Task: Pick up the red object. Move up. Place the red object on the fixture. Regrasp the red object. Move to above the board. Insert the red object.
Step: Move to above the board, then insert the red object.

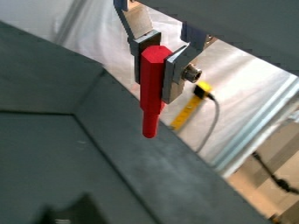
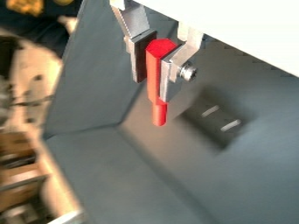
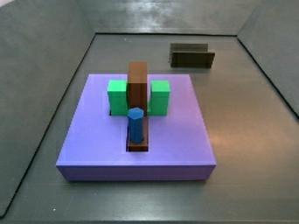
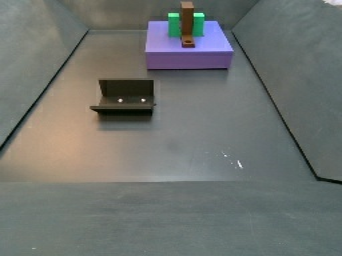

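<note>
- The gripper (image 1: 160, 63) shows only in the wrist views (image 2: 155, 59), pinching the red peg (image 1: 152, 92) near its top end; the peg (image 2: 160, 83) is held tilted, its lower end beyond the pads, clear of the floor.
- In a wrist view the fixture (image 2: 218, 123) lies on the floor below, off to one side of the peg.
- In both side views the fixture (image 3: 191, 56) (image 4: 123, 97) stands well apart from the board (image 3: 138, 140) (image 4: 189, 49).
- On the board: green block (image 3: 139, 96), brown bar (image 3: 138, 92), blue peg (image 3: 135, 125).
</note>
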Tool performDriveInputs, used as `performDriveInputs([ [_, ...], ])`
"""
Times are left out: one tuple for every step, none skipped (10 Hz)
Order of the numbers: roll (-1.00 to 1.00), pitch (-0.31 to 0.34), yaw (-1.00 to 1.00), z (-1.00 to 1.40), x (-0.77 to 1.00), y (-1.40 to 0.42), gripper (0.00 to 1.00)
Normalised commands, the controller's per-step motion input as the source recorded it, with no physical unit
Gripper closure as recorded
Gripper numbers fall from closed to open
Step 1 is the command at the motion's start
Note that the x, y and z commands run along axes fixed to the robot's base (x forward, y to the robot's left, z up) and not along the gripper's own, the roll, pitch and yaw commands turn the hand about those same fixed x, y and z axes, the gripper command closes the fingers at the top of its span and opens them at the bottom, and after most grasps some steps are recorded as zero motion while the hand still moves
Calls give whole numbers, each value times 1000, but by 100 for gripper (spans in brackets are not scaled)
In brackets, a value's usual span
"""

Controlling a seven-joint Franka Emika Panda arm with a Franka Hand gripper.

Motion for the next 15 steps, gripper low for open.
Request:
performDriveInputs([
  [-1000, 127, -112, 270, -1143, -1400, 100],
  [-1000, 136, -106, 255, -1135, -1400, 100],
  [-1000, 147, -98, 259, -1116, -1400, 100],
  [-1000, 151, -80, 171, -786, -979, 100],
  [-1000, 148, -70, 97, -492, -571, 100],
  [-1000, 146, -61, 41, -283, -296, 100],
  [-1000, 139, -48, 38, -162, -138, 100],
  [-1000, 125, -38, 12, -116, -75, 100],
  [-1000, 105, -21, -1, -72, -9, 100],
  [-781, 68, -16, 6, -55, 2, 100],
  [-395, 8, -1, -5, -40, 9, 100],
  [-275, -6, 1, -1, -36, 9, 100],
  [-31, -21, 0, -214, 9, 100, 100],
  [0, -36, -37, -366, 214, 340, 100],
  [-30, -20, -80, -460, 449, 526, 100],
])
